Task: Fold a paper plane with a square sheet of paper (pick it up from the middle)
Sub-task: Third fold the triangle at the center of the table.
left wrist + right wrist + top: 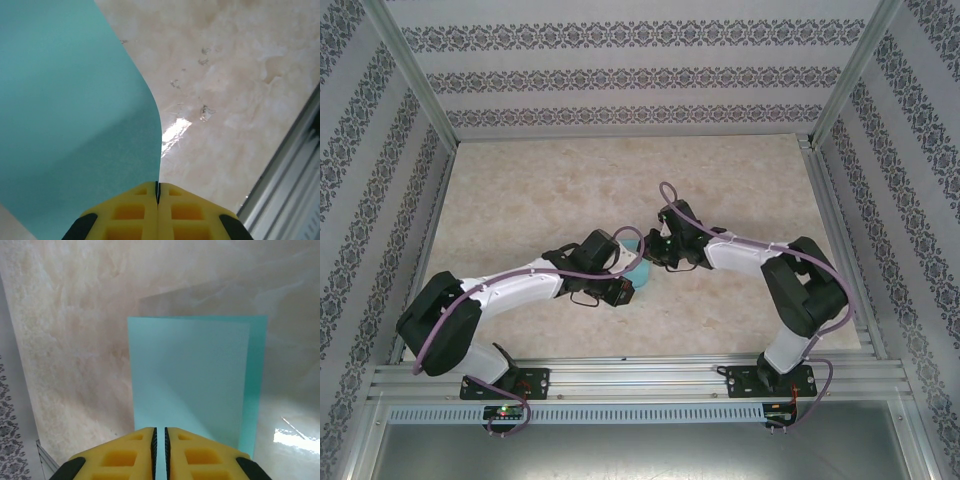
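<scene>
I've got the sheet lifted mid-table btwn both arms. Left gripper is clamped tight on its edge. Right gripper is nearly closed w/ a gap between its fingers, paper not pinched. From the right wrist the doubled sheet runs straight ahead, long axis away from the fingers.

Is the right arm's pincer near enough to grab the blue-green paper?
Probably yes: the right pincer already sits at the thin turquoise paper sheet's edge, jaws nearly closed, nothing between.
</scene>
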{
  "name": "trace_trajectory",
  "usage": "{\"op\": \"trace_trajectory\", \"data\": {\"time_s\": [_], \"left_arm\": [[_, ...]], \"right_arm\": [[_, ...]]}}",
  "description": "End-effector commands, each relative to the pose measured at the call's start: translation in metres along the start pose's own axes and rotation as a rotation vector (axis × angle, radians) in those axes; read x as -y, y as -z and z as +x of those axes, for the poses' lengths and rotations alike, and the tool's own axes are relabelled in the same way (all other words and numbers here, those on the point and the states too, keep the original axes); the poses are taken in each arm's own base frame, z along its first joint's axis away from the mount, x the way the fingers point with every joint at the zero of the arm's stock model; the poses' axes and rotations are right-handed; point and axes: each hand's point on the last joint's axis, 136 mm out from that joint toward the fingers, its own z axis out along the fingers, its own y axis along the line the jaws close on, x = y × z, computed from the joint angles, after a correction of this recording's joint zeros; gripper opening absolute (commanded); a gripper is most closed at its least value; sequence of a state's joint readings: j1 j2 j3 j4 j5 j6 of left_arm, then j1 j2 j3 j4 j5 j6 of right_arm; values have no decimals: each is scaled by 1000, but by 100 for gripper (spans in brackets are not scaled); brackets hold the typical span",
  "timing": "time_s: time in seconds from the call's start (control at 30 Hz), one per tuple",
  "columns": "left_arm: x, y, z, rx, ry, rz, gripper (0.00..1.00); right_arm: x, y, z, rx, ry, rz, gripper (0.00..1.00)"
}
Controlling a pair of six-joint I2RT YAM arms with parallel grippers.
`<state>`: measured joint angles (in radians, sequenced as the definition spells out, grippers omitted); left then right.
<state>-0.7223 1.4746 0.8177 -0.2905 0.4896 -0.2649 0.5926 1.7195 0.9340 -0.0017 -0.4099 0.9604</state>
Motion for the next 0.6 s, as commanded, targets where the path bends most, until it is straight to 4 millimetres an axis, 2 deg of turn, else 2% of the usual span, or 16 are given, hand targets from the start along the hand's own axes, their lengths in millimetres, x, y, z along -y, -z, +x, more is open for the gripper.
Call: {"op": "trace_trajectory", "data": {"time_s": [0.0, 0.17, 0.57], "left_arm": [[7, 2, -2, 0, 26, 70, 0], [4, -1, -3, -20, 44, 79, 0], [-18, -8, -10, -48, 121, 49, 1]], "right_arm": [[-1, -9, -4, -35, 29, 0, 15], [13, -23, -5, -76, 52, 64, 15], [56, -38, 5, -162, 109, 233, 14]]}}
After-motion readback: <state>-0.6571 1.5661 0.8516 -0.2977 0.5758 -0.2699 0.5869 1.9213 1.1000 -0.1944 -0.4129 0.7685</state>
